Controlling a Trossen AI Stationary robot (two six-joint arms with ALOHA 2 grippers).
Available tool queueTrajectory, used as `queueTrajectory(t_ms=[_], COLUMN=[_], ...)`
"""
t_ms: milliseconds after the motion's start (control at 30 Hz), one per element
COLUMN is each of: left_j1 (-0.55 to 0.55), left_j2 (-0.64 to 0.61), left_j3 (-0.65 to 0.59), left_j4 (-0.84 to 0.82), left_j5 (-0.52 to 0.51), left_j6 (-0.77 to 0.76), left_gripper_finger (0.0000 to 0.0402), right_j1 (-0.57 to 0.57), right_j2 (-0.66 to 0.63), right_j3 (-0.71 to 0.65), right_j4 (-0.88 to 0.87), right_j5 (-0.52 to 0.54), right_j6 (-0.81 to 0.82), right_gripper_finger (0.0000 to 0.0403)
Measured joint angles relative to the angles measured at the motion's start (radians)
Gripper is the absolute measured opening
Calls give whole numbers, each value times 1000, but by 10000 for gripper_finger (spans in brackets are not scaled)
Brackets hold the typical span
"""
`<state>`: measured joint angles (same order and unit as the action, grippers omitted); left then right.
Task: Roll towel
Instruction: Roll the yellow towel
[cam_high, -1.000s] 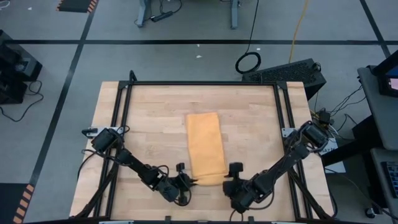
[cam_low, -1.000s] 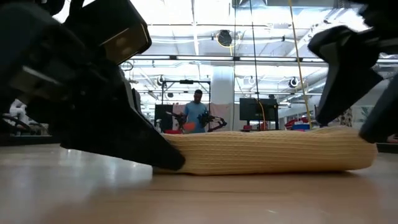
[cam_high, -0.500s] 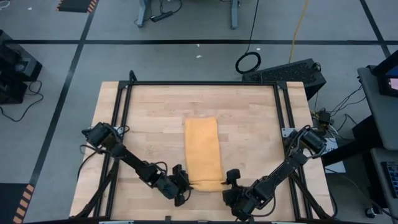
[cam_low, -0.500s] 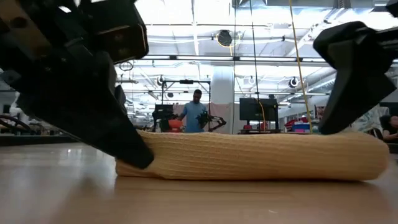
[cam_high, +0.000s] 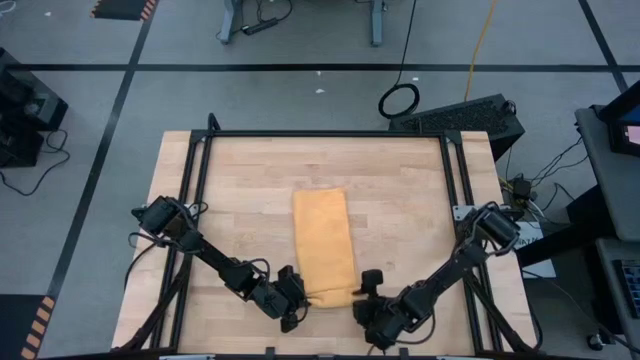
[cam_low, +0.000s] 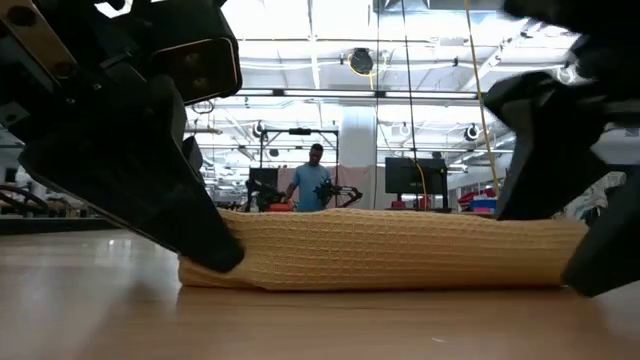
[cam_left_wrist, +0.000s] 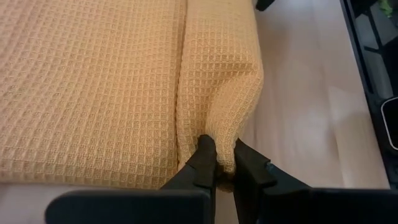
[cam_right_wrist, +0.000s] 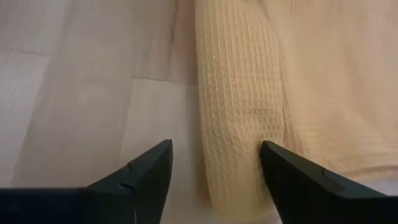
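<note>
**A robotics lab on an open industrial floor**

The wooden table (cam_high: 250, 190) stood on a grey concrete floor (cam_high: 300, 95) marked with black tape lines. Beyond it ran a high hall with ceiling lights (cam_low: 300, 20), a monitor (cam_low: 408, 175), more robot arms (cam_low: 335, 192) and a person (cam_low: 315, 180) standing among the benches.

I see the towel (cam_high: 324, 245) mid-table (cam_high: 230, 190), rolled edge at the near end, left gripper (cam_high: 298, 297) at its left corner, right gripper (cam_high: 366, 292) just beside its right corner

Bright overhead light; ceiling lamps glare above the sharp towel (cam_low: 400, 250), near it both grippers loom dark, blurred
</note>
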<state>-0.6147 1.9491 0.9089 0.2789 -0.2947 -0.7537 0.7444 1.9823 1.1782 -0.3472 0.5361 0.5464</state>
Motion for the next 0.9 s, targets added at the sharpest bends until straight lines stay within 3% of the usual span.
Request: queueTrajectory(t_ms=[167,500,633,767,900], left_j1=[0,1,1,-1,-11], left_j2=[0,0,0,0,-4], left_j3=[0,2,2,2,1], left_j4=[-2,1,4,4,2], left_j5=[6,175,194,170,159], left_j6=[9,37,61,56,94], left_gripper_finger=[29,29,31,55,104], right_j1=[-61,-142,-163,-193,-216], right_j2=[-3,-30,-43,-40,-38], right_j3=[3,3,2,1,1], right_j4=[3,45,68,79,80], right_j5=[-152,-478,-556,-629,-683], right_j6=[19,41,47,68,101], right_gripper_finger=[209,73,31,12,12])
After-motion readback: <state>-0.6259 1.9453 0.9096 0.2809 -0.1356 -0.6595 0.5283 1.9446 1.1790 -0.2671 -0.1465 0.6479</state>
